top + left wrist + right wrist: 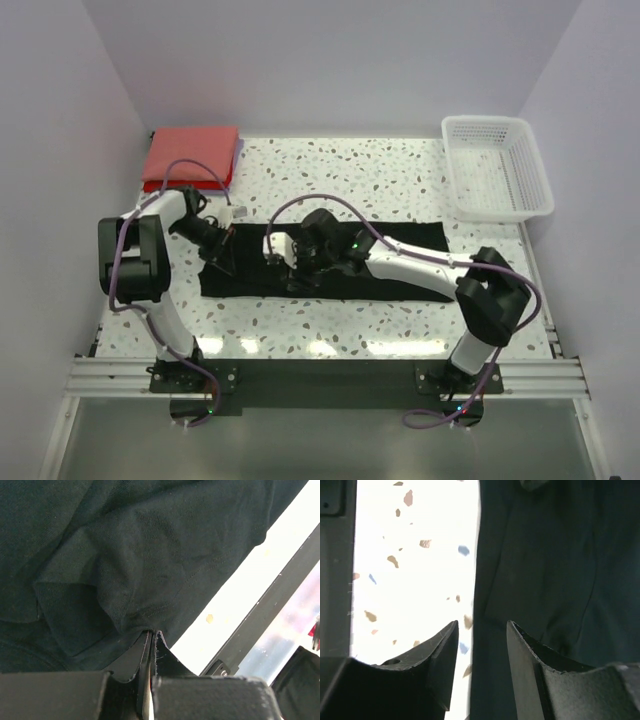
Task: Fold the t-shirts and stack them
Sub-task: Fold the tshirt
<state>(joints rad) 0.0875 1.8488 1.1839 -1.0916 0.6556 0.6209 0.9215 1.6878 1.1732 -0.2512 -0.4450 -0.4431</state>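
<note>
The black t-shirt (400, 262) lies spread across the middle of the speckled table. My left gripper (222, 253) is at its left end, shut on a pinch of the black cloth (145, 622), which bunches up at the fingertips (159, 639). My right gripper (290, 272) is over the shirt's near edge left of centre, open, its two fingers straddling the cloth edge (481, 630) without closing on it. A stack of folded coral-red t-shirts (190, 155) sits at the back left corner. The purple-blue one shows beneath it at the right side.
A white lattice basket (497, 165) stands at the back right. The table's metal frame rail (320, 375) runs along the near edge. White walls close in on three sides.
</note>
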